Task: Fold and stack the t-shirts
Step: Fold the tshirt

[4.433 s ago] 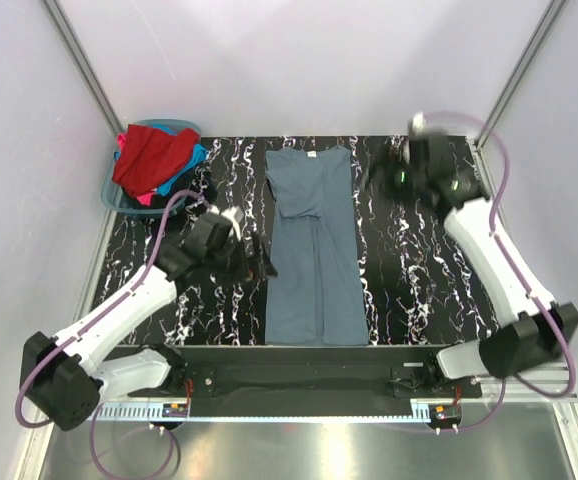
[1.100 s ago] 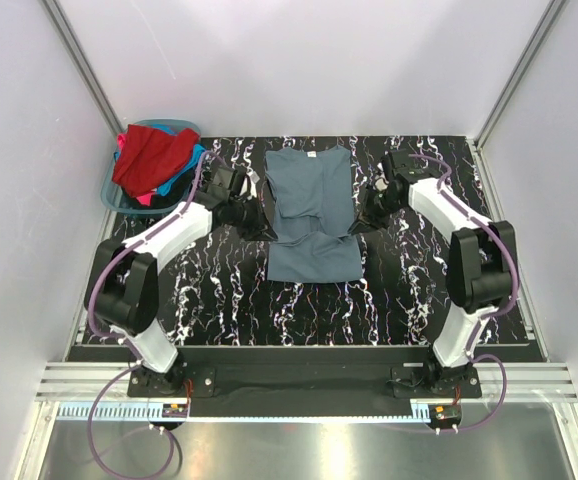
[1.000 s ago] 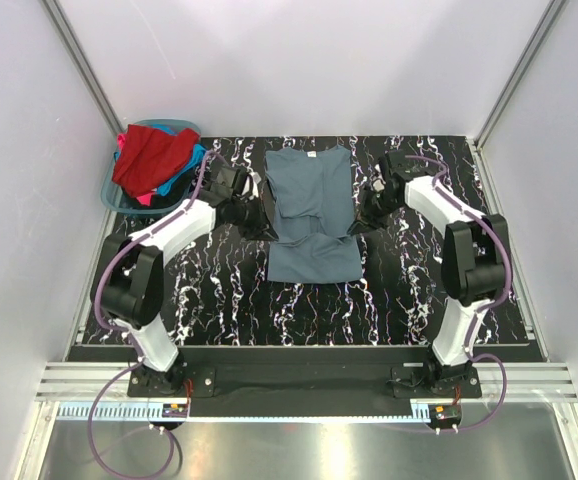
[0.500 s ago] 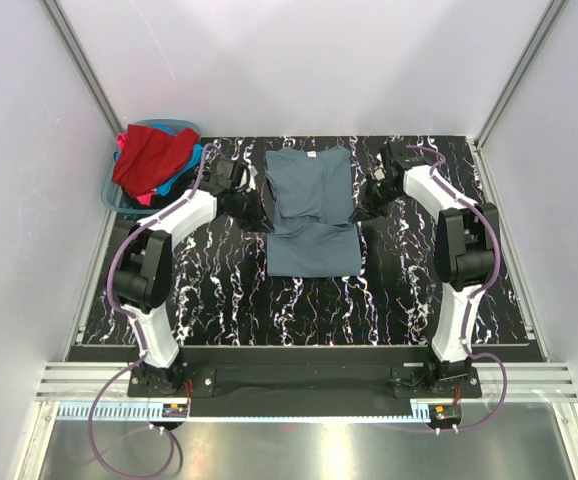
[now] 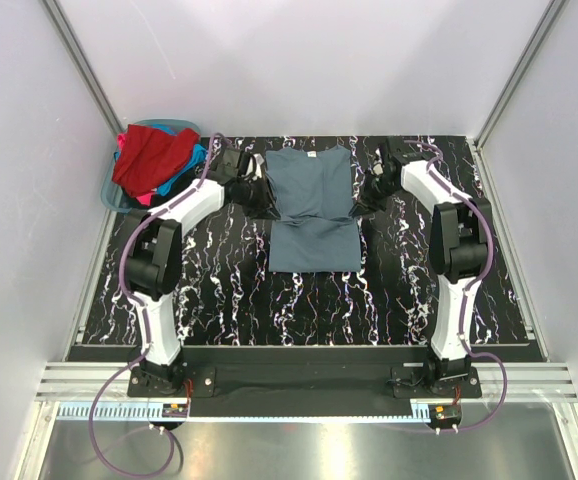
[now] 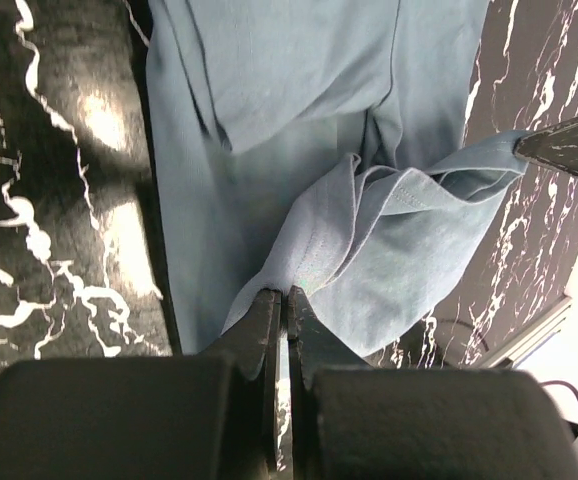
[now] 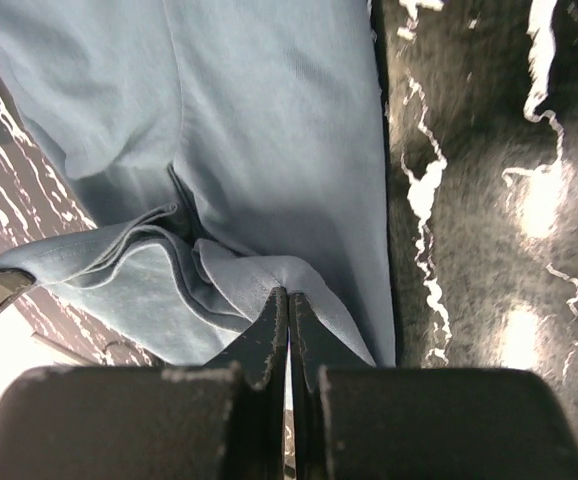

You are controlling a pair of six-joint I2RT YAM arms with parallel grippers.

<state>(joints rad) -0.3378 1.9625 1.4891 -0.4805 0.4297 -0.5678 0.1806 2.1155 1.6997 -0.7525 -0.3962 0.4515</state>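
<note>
A slate grey-blue t-shirt [image 5: 312, 215] lies in the middle of the black marbled table, collar toward the far edge, its lower part doubled up over itself. My left gripper [image 5: 268, 201] is shut on the hem at the shirt's left side, and my right gripper [image 5: 360, 206] is shut on the hem at its right side. In the left wrist view the jaws [image 6: 285, 293] pinch a raised fold of the grey-blue cloth [image 6: 269, 110]. The right wrist view shows the same: the gripper [image 7: 289, 293] bites a peak of cloth [image 7: 269, 110], with the hem hanging between the two grippers.
A teal-blue basket [image 5: 111, 196] stands at the far left corner, heaped with a red tee [image 5: 149, 155], with bright blue [image 5: 194, 156] and pink [image 5: 145, 200] cloth under it. Grey walls close in on three sides. Both arms stretch far out over the table.
Both grippers have carried the shirt's hem farther toward the collar, and the fold's near edge has drawn back with them. Much earlier the shirt lay full length.
</note>
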